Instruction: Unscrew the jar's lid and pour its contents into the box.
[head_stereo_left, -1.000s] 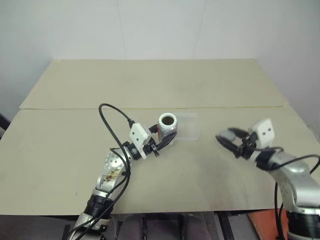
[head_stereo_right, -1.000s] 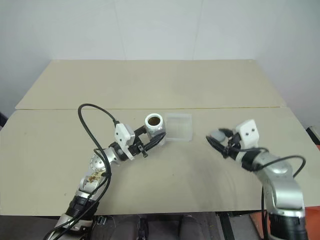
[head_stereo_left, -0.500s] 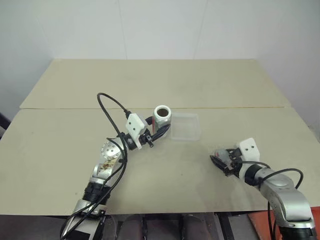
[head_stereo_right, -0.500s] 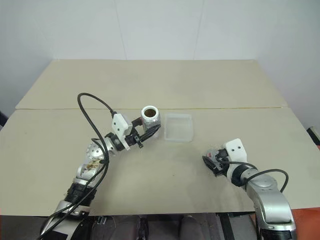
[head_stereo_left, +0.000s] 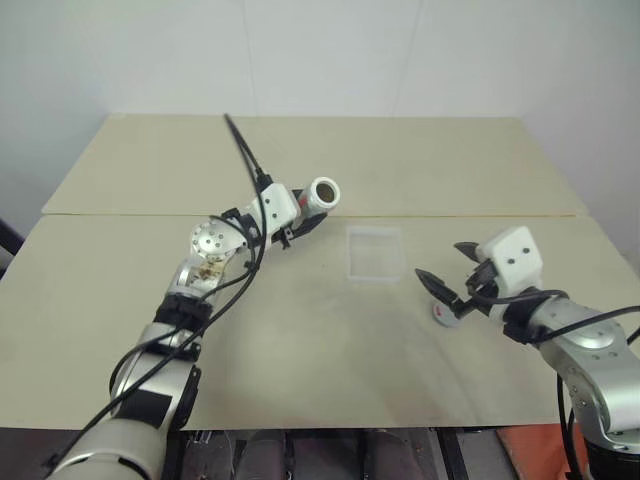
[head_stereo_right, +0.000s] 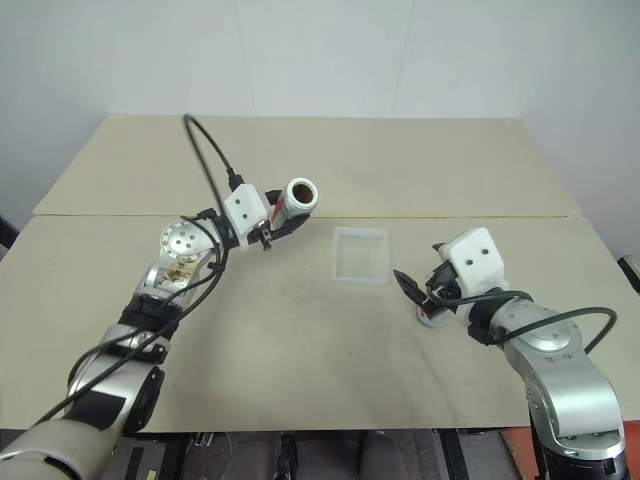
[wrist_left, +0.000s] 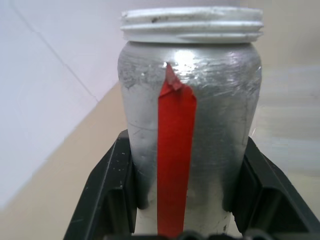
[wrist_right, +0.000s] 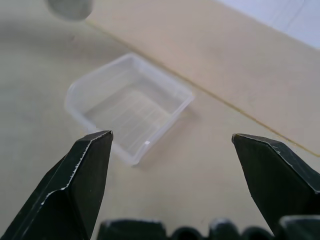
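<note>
While the left pincer (head_stereo_left: 303, 215) clamps the tilted jar (head_stereo_left: 318, 195), the right pincer (head_stereo_left: 446, 276) gapes wide, what seems the lid (head_stereo_left: 443, 315) at its six o'clock, the box (head_stereo_left: 375, 252) at ten.

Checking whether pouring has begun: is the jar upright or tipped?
Tipped. The left claw holds the jar on its side above the table, open mouth facing the camera, beside rather than over the box, which looks empty.

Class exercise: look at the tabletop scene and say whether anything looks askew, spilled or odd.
The jar is held tipped on its side by the left gripper, open mouth facing out, not yet over the empty box. The lid lies on the table beneath the open right gripper. No spill is visible.
</note>
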